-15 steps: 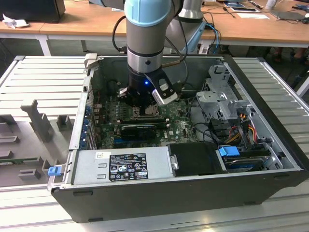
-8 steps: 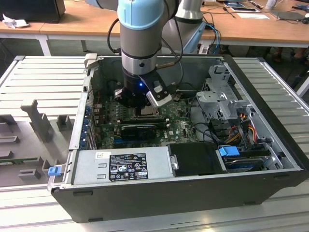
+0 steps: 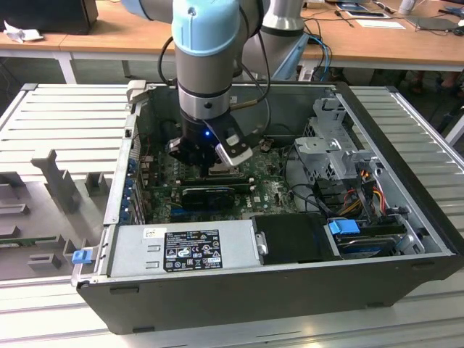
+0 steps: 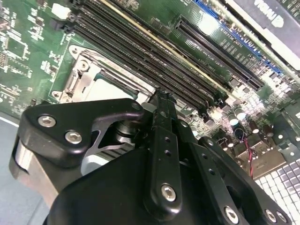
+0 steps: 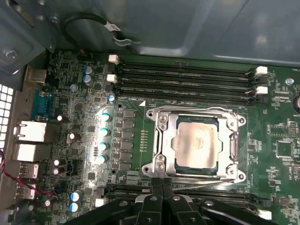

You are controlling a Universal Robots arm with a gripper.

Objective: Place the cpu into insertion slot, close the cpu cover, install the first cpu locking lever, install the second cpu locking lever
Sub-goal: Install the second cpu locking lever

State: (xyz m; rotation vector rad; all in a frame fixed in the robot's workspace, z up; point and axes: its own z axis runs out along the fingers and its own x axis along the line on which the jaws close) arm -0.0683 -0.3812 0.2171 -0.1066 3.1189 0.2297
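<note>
gripper (image 5: 162,183) with its two black fingertips pressed together, nothing visible between them, sits low over the green motherboard (image 5: 84,117) at the edge of the insertion slot (image 5: 234,145), right where a thin metal lever (image 5: 206,183) runs along the socket frame beside a bank of long black memory slots (image 5: 187,75); whether the tips actually touch the lever cannot be told. in the first wrist view the cpu (image 5: 197,143) lies flat in the socket, its pale silver-beige face showing through the square window of the cpu cover (image 5: 161,140), which is down over the chip with its silvery frame held at screwed corners. in the second wrist view the closed gripper (image 4: 161,96) points at the same socket corner, the cover frame (image 4: 77,77) showing next to the memory slots (image 4: 140,56) and a pale patch of the chip (image 4: 101,91) just behind the black linkage. in the exterior view the arm (image 3: 206,58) reaches down into an open computer case (image 3: 254,290) lying on a ribbed metal table (image 3: 65,123), the gripper (image 3: 217,168) down at the board near the middle of the case, a power supply (image 3: 188,250) along the near wall and drive bays (image 3: 333,145) on the exterior view's right
</note>
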